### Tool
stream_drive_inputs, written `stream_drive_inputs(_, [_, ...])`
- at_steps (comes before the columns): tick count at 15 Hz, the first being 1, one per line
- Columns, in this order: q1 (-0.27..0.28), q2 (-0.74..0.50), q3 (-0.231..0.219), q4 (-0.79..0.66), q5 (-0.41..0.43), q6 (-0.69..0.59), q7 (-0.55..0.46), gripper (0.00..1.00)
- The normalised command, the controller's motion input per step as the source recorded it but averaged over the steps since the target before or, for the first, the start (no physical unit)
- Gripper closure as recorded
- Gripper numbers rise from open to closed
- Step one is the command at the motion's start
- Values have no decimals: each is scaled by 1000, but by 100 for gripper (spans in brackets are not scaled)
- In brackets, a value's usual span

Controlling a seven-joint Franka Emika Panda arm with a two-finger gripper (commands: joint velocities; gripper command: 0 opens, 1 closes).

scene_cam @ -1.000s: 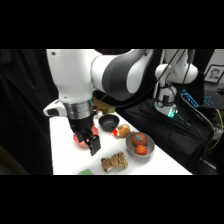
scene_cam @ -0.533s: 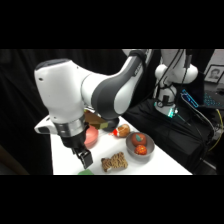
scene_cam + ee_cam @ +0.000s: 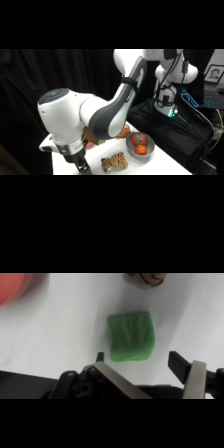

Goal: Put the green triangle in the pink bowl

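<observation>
Side view: arm [image 3: 107,112] bends low over the near-left corner of the table [image 3: 165,167], tool [image 3: 80,165] almost down at the surface, mostly cut off at the bottom edge. Green block not really visible here, the arm hides it. A brown patterned item [image 3: 113,162] lies just right of the tool, a grey bowl [image 3: 139,143] with red-orange fruit further right. A bit of pink shows behind the wrist, probably the pink bowl; can't confirm from this angle. No readable labels or writing.

Wrist view: green block [image 3: 130,337] sits flat on the table, looks more squarish than triangular from above. Tool [image 3: 136,361] is spread apart, nothing in it, one finger [image 3: 100,357] at the block's near-left corner, the other to the right, apart from the block. Block lies just ahead of the gap, roughly lined up, likely so the fingers can straddle it on descent. Pink bowl [image 3: 12,286] shows as a rim at the top left, well apart from the block. Brown item [image 3: 145,278] at the top edge. No text seen.
</observation>
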Motion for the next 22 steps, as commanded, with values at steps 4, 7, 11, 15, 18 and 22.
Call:
stream_drive_inputs(4, [52,288,-45,352,6,49,58,0])
stream_drive_inputs(7, [72,241,-49,344,-8,34,48,0])
stream_drive_inputs(11, [70,201,-37,312,0,11,35,0])
stream_drive_inputs(15, [55,166,-31,274,7,-19,26,24])
stream_drive_inputs(18, [63,5,-33,72,-7,11,30,43])
stream_drive_inputs(22, [74,-138,-47,-125,-35,46,37,70])
